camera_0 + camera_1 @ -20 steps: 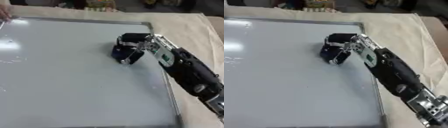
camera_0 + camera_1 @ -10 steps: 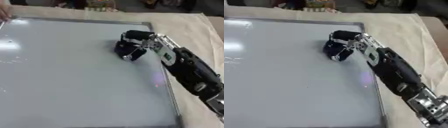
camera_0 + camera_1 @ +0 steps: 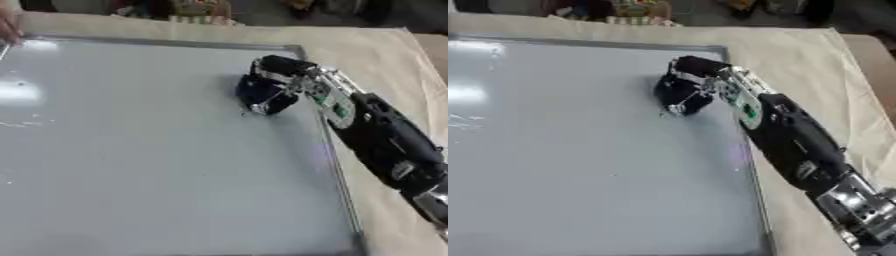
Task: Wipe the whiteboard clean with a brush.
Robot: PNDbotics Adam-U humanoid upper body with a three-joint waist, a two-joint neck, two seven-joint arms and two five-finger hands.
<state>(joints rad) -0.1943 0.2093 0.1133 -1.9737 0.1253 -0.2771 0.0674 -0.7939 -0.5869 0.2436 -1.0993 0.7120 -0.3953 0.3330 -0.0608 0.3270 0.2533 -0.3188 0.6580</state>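
Right hand [image 3: 278, 82] reaches in from the lower right on a long black arm [image 3: 389, 145], its fingers curled down around a dark blue brush [image 3: 261, 95] and gripping it. That brush is pressed flat against the whiteboard [image 3: 131, 165], in the upper right part of the board and just inside its right edge. A small silvery part shows at the lower edge of the brush, though what it is cannot be made out. The arm crosses over the board's metal frame [image 3: 337, 165] on the right side, with green and silver parts visible near the wrist.

Most of the view is filled by the whiteboard, a pale grey surface lying flat and slightly askew. Faint white marks [image 3: 464, 120] remain near its left edge, about halfway up. A bright patch of reflected light sits above them, closer to the upper left corner. The rest of the surface looks smooth and plain.

Under the board lies a beige cloth [image 3: 367, 50] covering the table, visible along the top and down the right side. At the far upper left corner, a person's fingers [image 3: 9, 27] rest at the edge of the board. Blurred colourful things stand beyond the far edge of the table.
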